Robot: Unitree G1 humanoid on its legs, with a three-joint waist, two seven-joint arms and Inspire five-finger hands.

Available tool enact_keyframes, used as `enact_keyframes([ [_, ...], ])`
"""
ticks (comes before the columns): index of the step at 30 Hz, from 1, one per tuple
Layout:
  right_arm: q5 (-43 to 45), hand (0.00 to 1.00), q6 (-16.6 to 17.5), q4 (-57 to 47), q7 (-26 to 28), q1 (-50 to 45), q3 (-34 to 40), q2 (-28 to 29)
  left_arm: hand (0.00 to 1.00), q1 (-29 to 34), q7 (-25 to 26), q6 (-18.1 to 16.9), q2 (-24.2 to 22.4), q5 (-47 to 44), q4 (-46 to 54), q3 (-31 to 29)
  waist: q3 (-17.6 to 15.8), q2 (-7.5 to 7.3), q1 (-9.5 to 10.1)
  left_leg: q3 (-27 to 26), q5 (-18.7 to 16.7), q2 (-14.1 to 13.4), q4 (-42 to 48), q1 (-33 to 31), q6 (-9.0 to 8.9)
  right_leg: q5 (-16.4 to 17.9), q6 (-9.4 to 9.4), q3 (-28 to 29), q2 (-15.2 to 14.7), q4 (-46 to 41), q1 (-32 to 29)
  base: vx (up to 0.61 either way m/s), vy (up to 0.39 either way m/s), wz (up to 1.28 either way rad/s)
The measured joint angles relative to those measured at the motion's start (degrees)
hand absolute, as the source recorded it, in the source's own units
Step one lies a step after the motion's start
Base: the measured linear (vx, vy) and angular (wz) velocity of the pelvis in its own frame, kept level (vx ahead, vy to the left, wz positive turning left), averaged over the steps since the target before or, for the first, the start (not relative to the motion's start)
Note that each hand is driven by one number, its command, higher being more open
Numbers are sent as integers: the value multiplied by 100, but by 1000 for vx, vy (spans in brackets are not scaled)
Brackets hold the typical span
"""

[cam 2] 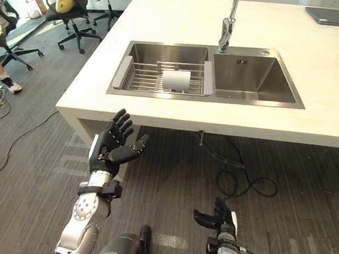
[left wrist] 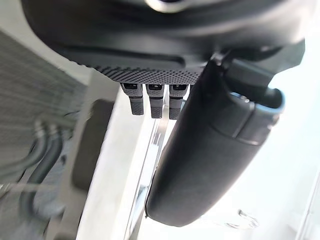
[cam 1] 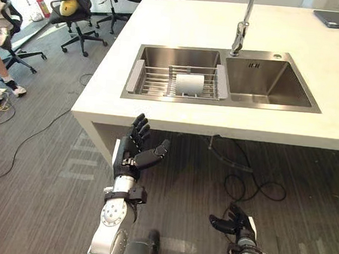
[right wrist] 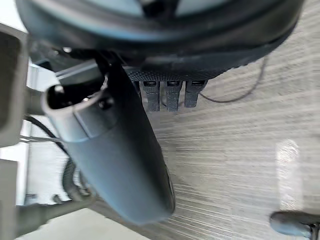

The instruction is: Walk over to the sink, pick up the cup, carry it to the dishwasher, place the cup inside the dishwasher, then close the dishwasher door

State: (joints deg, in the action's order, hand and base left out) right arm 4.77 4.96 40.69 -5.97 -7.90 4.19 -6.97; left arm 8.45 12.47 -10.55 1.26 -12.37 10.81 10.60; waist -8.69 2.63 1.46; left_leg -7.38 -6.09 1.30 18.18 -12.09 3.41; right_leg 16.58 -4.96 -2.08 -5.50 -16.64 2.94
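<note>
A: Hands?
B: Left hand [cam 1: 135, 154] spread, empty, just under the surface [cam 1: 159, 111] edge. Right hand [cam 1: 232, 222] low, relaxed, empty.
A: Cup?
B: Cup [cam 1: 190, 84] is beyond the left hand, lying in the sink [cam 1: 264, 82] rack [cam 1: 153, 80]. Risk: fingers clip the edge while rising.

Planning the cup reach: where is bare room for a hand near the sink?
The right basin is bare, beside the faucet. The counter strip before the sink is bare. The left basin is crowded: a wire rack spans it, holding the cup.
</note>
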Motion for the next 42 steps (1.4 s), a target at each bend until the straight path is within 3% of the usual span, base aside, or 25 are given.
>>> enact_keyframes([
  [1,-32,90,0,55,5,-8,0,-4,90,4,41,1,12,76,89,2,0,0,3,-22,-70,48,24,80,22,33,-7,50,-58,-166,-7,388,152,-2],
  [2,-73,90,0,168,39,-18,-6,0,90,9,128,2,15,181,343,9,-3,-8,-23,-33,-201,134,26,270,92,105,-163,118,-150,-763,-120,315,111,3],
  [3,-130,90,0,213,92,-28,-11,16,90,4,197,-6,31,360,659,15,-7,-22,-65,-15,-319,205,-30,477,146,73,-633,214,-233,-1737,-442,393,106,8],
  [4,-185,90,0,228,109,-33,-11,37,90,-5,256,-23,68,458,812,37,-10,-29,-90,6,-365,225,-75,595,169,19,-807,287,-278,-2307,-667,379,52,14],
  [5,-221,90,0,277,133,-51,-26,62,90,-22,332,-69,146,607,1040,80,-11,-37,-120,57,-424,247,-168,856,181,19,-798,328,-310,-3198,-972,442,21,19],
  [7,-221,90,1,354,155,-67,-96,82,90,-25,417,-149,178,852,1328,126,0,-45,-184,187,-438,219,-339,1214,185,152,-500,167,-347,-3743,-1281,325,-36,23],
  [8,-222,90,14,351,171,-67,-155,89,90,-35,500,-248,196,975,1421,154,14,-56,-197,213,-442,169,-453,1338,177,236,-341,87,-349,-3695,-1435,212,-68,18],
  [10,-237,90,60,345,213,-25,-244,122,90,-110,622,-404,234,1047,1462,161,22,-76,-199,231,-573,-10,-533,1495,-21,394,-59,-7,-307,-3282,-1859,282,-194,4],
  [12,-269,90,91,342,245,19,-250,161,90,-110,721,-402,235,1185,1370,168,26,-83,-222,226,-668,-196,-504,1582,-172,399,-21,-6,-208,-2548,-2119,214,-226,-4],
  [13,-268,90,101,345,257,20,-256,187,90,-110,733,-396,280,1252,1302,172,61,-171,-238,212,-849,-312,-352,1599,-385,-97,69,10,-143,-1461,-2095,174,-207,4],
  [14,-268,90,108,356,259,-16,-262,207,90,-112,734,-394,367,1277,1285,154,73,-281,-249,217,-966,-288,-272,1615,-482,-813,100,23,-171,-1150,-2049,291,-327,9],
  [15,-267,90,112,496,252,-45,-250,88,90,-115,721,-347,336,1431,1071,166,95,-93,-276,290,-1135,-541,-151,1663,-624,-783,218,-130,33,-1175,-1915,295,-308,4],
  [16,-267,90,110,545,253,-58,-245,11,90,-130,676,-293,335,1520,929,172,140,-23,-271,279,-1134,-688,-162,1697,-634,-712,332,-193,167,-1149,-1861,244,-256,1],
  [19,-260,90,109,499,259,-143,-229,-83,90,-240,461,-219,364,1588,725,176,152,-3,-290,291,-1004,-874,-93,1722,-762,-594,487,-342,304,-1102,-1716,187,-251,13],
  [22,-219,90,109,366,286,-318,-234,-141,90,-401,314,-155,419,1582,509,162,150,-6,-321,288,-843,-1101,996,1385,-803,-581,576,-565,394,-736,-1194,100,-159,33],
  [23,-211,90,128,240,304,-399,-237,-134,90,-412,288,-152,443,1584,500,150,146,-21,-308,273,-738,-1164,1469,1221,-728,-600,614,-588,398,-540,-974,89,-73,9],
  [25,-203,90,134,189,315,-388,-234,-146,90,-493,208,-150,500,1597,489,140,173,-10,-267,258,-992,-1154,1568,1004,-689,-640,695,-585,397,-269,-798,79,-34,1],
  [28,-194,90,135,186,359,-265,-241,-149,90,-753,89,-142,721,1856,437,113,175,-13,-217,438,-1021,-858,575,701,-646,-795,582,-479,305,-4,-734,59,77,-13],
  [29,-195,90,135,203,376,-245,-242,-158,90,-812,33,-101,751,1992,371,112,213,53,-223,605,-483,-751,-134,705,-672,-830,440,-424,322,-27,-742,92,162,-41],
  [30,-197,90,127,309,413,-223,-248,-100,90,-833,-18,-78,823,2160,240,90,261,22,-192,499,-225,-687,-268,841,-689,-826,372,-234,328,-50,-734,140,195,-44],
  [34,-198,90,136,309,509,-297,-237,-19,90,-1040,-210,106,1068,2527,-101,183,289,-149,-259,326,-129,-480,-610,1015,-554,-871,273,-61,152,83,-727,77,128,-18],
  [38,-199,90,132,347,604,-412,-236,-12,90,-1318,-397,160,1299,2796,-230,441,291,-152,-266,224,-23,-388,-908,1168,-500,-920,199,45,90,213,-705,33,58,-10],
  [42,-201,90,131,392,626,-361,-236,-18,90,-1671,-475,150,1490,2981,-713,545,303,-140,-396,209,188,-388,-1319,1337,-520,-1080,182,37,141,509,-607,-3,-5,-2],
])
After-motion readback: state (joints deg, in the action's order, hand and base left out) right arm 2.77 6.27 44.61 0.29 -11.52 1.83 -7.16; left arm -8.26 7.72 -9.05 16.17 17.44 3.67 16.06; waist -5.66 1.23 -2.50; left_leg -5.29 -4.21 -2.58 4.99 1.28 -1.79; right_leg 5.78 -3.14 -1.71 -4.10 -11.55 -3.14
